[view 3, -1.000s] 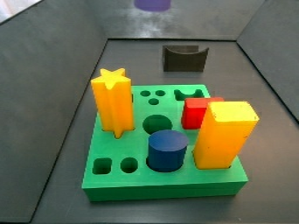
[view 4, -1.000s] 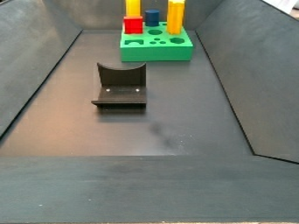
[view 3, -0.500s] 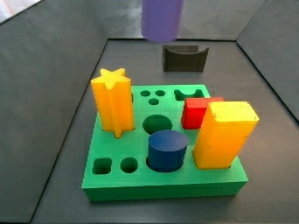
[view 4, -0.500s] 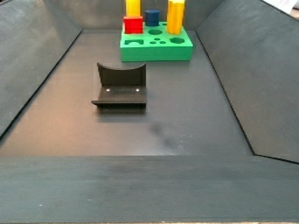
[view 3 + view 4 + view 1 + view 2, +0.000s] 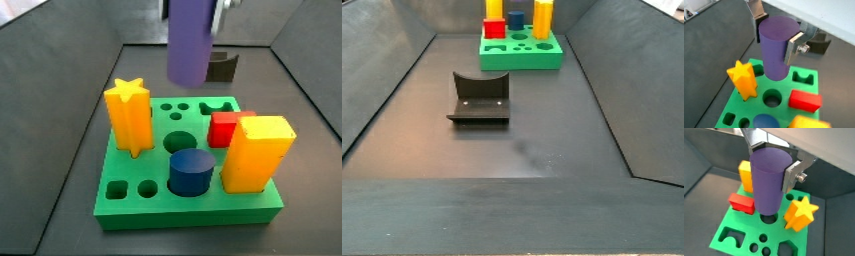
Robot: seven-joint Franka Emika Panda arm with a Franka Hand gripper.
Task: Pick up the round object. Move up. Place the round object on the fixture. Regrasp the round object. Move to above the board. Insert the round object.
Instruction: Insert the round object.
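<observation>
My gripper [image 5: 776, 35] is shut on the round object, a smooth purple cylinder peg [image 5: 776, 50], and holds it upright by its upper part. Both wrist views show it [image 5: 771, 183] hanging above the green board [image 5: 749, 110], over a large empty round hole [image 5: 769, 219]. In a side view the peg [image 5: 189, 40] hangs above the back of the board [image 5: 187, 212], clear of its surface. The dark fixture [image 5: 221, 68] stands behind, partly hidden by the peg; it also shows in a side view [image 5: 478, 97]. The gripper and the peg are out of that view.
On the board stand a yellow star peg [image 5: 130, 115], a dark blue cylinder [image 5: 190, 172], a red block [image 5: 227, 127] and a tall yellow square block [image 5: 258, 152]. They ring the empty round hole [image 5: 179, 142]. Dark sloping walls enclose the floor.
The purple peg has come down into the side view from the top edge and now hangs lower, closer to the board. The board and the fixture have not moved.
</observation>
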